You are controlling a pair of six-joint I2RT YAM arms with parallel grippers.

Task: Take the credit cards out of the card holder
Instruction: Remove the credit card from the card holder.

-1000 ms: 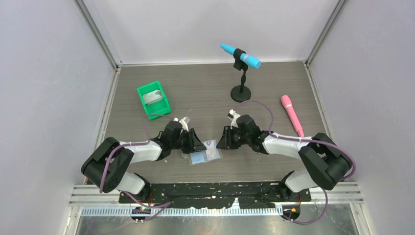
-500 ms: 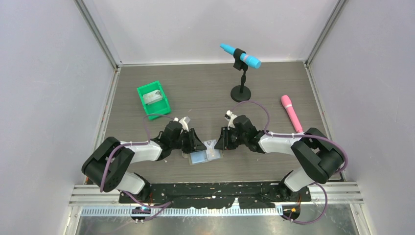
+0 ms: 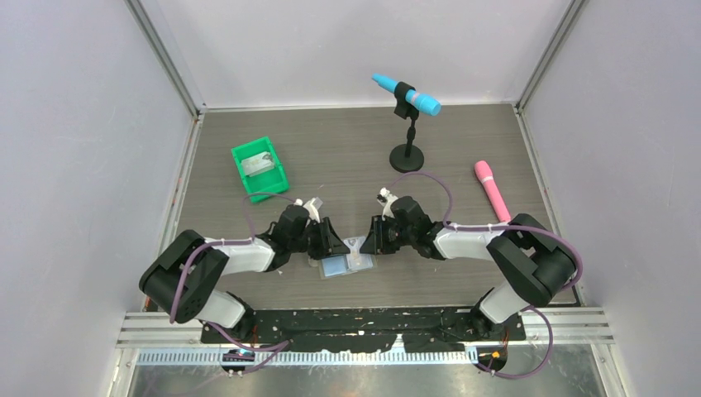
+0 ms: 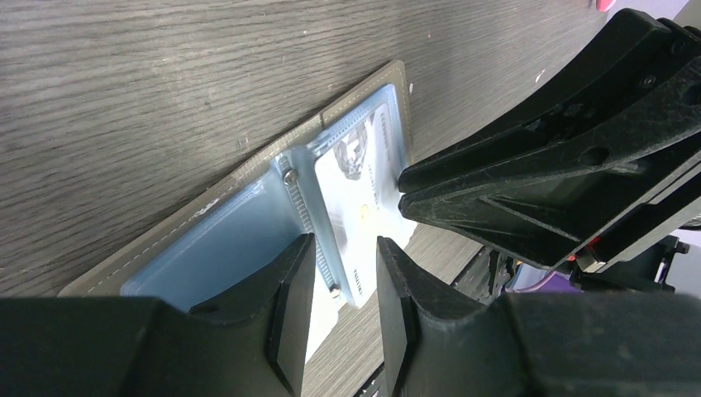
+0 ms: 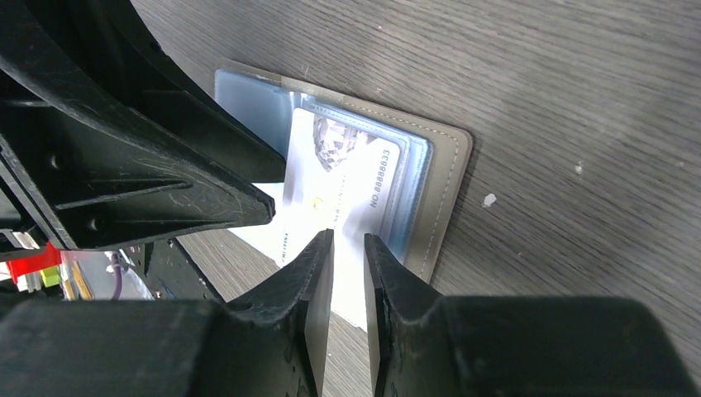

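The card holder (image 3: 337, 268) lies open and flat on the table between my two grippers, grey border (image 4: 207, 203) outside, pale blue pockets (image 5: 248, 103) inside. A whitish credit card (image 4: 357, 186) (image 5: 343, 178) sticks partly out of a pocket past the holder's near edge. My left gripper (image 3: 334, 245) (image 4: 345, 256) stands open, its fingertips straddling the holder's middle seam. My right gripper (image 3: 369, 243) (image 5: 348, 248) comes in from the right; its jaws keep a narrow gap right over the card's protruding part, and no hold on it shows.
A green bin (image 3: 277, 175) with a pale flat card (image 3: 258, 163) inside stands at the back left. A blue microphone (image 3: 407, 94) sits on a black stand (image 3: 407, 157) at the back middle. A pink microphone (image 3: 494, 194) lies at the right.
My right gripper has slid a little left toward the holder and its jaws have narrowed. The left gripper and the holder have stayed put.
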